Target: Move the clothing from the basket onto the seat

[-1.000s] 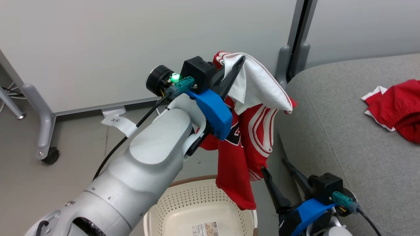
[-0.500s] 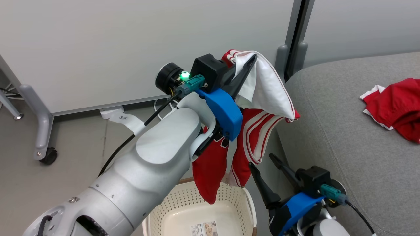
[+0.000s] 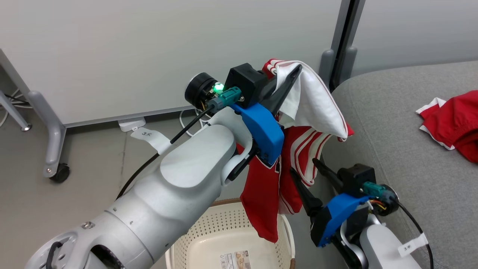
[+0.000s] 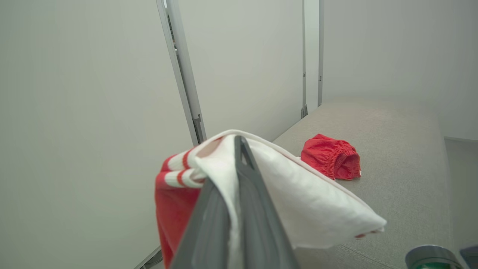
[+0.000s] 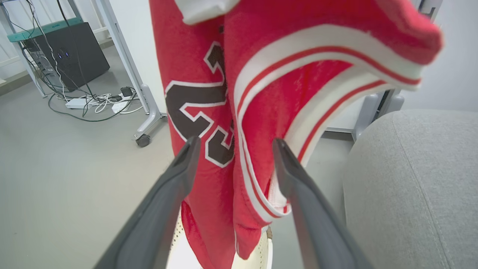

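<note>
My left gripper (image 3: 297,70) was clamped shut on a white-lined fold of the red jersey (image 3: 267,194). It held the garment aloft, the dark-lettered front hanging straight down and the hem just above the rim of the basket (image 3: 224,204). My right gripper (image 3: 304,166) stood low and to the right with its jaws wide apart and nothing in them. Its fingers pointed at the hanging cloth, and I could not tell whether they touched it. Beyond them lay the grey seat (image 3: 392,149), where the red shorts (image 3: 452,119) rested well apart from the jersey. The part of the basket floor I could see carried a paper label (image 3: 233,260) and no clothing. By my reading the job was past halfway: one garment was delivered, and the second was out of the basket but not yet over the cushion. What remained was to carry the jersey to the right, across the seat's rounded edge, and let it go there.
</note>
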Controlling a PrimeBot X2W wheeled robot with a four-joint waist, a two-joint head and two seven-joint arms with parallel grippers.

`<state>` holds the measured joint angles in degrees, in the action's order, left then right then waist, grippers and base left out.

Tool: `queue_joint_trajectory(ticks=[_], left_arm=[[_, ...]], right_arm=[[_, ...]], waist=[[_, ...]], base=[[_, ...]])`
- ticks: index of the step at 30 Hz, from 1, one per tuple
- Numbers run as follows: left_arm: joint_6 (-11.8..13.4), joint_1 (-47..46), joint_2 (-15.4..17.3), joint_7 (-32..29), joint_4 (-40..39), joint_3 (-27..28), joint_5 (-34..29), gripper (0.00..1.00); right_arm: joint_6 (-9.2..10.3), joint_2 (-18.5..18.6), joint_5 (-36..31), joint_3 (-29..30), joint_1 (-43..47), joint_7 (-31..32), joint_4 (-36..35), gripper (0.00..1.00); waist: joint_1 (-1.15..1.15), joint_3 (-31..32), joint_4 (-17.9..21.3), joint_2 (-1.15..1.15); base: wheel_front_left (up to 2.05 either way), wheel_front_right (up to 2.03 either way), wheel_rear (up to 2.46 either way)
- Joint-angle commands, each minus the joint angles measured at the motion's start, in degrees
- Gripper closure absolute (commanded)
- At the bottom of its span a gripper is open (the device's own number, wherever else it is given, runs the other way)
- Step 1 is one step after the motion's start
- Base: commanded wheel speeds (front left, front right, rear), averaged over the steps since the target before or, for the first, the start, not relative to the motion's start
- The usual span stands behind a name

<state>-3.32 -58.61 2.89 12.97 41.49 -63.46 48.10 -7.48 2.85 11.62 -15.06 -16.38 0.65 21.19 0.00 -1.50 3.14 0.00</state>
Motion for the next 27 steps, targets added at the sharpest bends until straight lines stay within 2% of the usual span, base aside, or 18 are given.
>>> queue_joint_trajectory(ticks=[1, 17, 27], left_arm=[[0.27, -0.82, 0.01, 0.34, -0.37, -0.33, 0.48, 1.0], [0.93, -1.96, 0.01, 0.85, -1.92, -3.97, 3.82, 1.0], [0.97, -2.54, 0.0, 1.14, -2.28, -5.85, 5.64, 1.0]], right_arm=[[-0.03, 0.07, -0.25, 0.06, -1.35, 0.32, 1.03, 0.0], [-0.03, 0.06, 1.72, -2.88, -14.29, 0.03, 17.47, 0.0], [-0.03, 0.06, 6.83, -7.37, -20.04, -0.07, 28.2, 0.0]], waist=[[0.0, 0.01, -0.14, 0.0], [0.0, 0.29, -1.13, 0.0], [0.0, 0.48, -1.83, 0.0]], base=[[0.0, 0.0, 0.0], [0.0, 0.0, 0.0], [0.0, 0.0, 0.0]])
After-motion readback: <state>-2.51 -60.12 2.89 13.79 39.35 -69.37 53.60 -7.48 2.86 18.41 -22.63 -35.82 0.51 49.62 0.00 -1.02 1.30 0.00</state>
